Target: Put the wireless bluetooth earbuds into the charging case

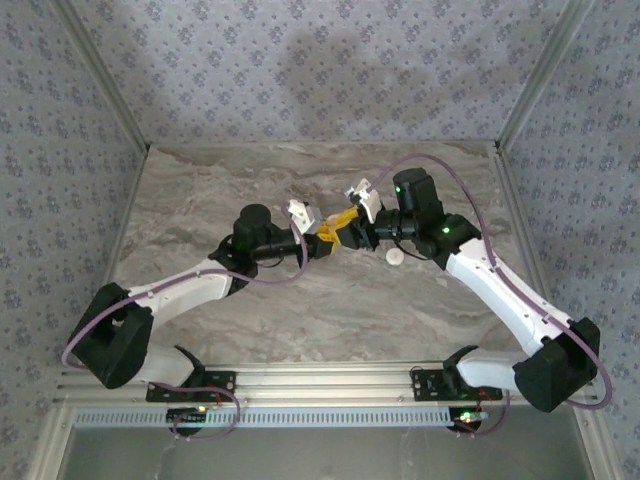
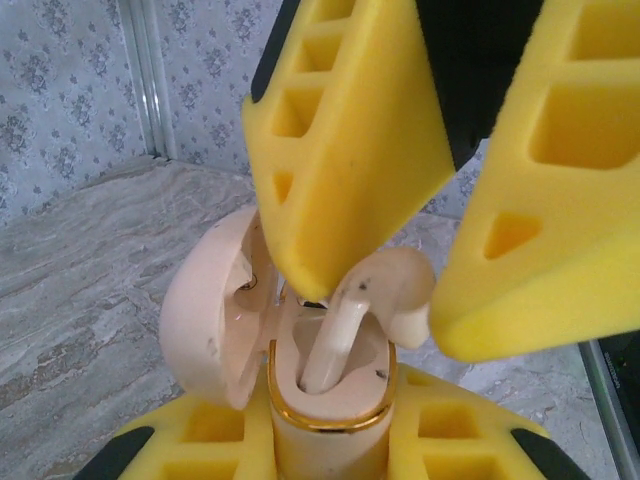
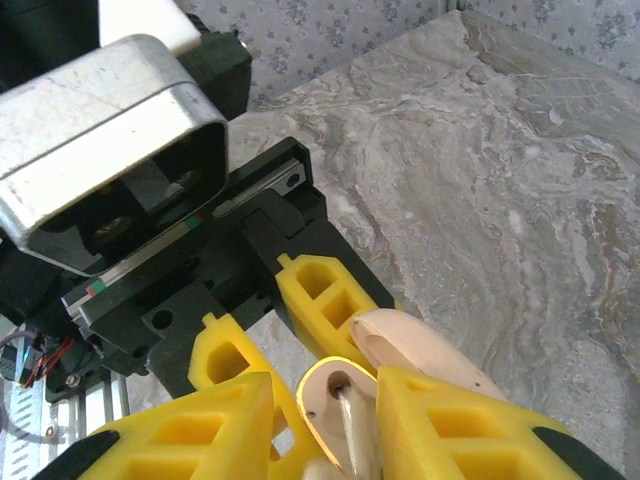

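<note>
Top: left gripper (image 1: pixel 322 238) and right gripper (image 1: pixel 350 222) meet over the table (image 1: pixel 250 310). Left wrist: left claw clamps the charging case (image 2: pixel 330 400), lid open. The right claw opens around an earbud (image 2: pixel 345 325), stem partway in. Right wrist: the stem looks centred, so I'd push straight down until it seats.

The earbud (image 2: pixel 345 325) stands in the charging case (image 2: pixel 330 405), which sits in the left end effector (image 2: pixel 320 435).
</note>
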Available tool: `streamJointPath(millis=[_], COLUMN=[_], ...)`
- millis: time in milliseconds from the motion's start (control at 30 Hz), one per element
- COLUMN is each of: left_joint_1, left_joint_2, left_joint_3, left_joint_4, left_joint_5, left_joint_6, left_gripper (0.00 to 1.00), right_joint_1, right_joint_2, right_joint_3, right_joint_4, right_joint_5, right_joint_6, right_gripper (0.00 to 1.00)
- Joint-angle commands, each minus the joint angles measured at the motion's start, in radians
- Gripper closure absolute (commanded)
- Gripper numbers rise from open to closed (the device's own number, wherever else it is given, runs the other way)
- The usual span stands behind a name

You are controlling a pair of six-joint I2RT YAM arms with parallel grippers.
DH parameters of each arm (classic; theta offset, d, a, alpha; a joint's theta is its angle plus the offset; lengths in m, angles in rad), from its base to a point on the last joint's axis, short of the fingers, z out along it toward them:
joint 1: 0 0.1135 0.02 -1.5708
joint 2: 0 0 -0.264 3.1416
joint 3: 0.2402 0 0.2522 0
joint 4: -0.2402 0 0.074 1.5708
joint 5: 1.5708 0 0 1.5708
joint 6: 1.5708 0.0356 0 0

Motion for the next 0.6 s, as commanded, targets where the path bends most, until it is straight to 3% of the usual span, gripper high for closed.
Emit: streamJointPath(millis=[0,167,367,567], left_joint_1=[-0.003,-0.003,0.006,0.061], left_joint_2=[-0.08,-0.077,-0.071,-0.056], left_joint_3=[0.044,0.045,0.035,0.001], left_joint_4=[0.133,0.123,0.014,-0.031], left_joint_5=[0.054,0.038,-0.129,-0.181], left_joint_6=[0.003,0.003,0.044,0.019], left_gripper=[0.8,0.8,0.79,0.79], right_joint_1=[-0.015,-0.014,-0.023,-0.037], right_joint_2=[0.004,0.001,0.001,-0.004], right_joint_3=[-0.009,-0.009,-0.007,0.005], right_joint_4=[-0.063,-0.042,-0.025,-0.134], right_joint_5=[0.068,0.066,0.058,0.088], right_joint_6=[0.019,0.033,0.119,0.233], right_gripper=[0.64,0.64,0.62,0.58])
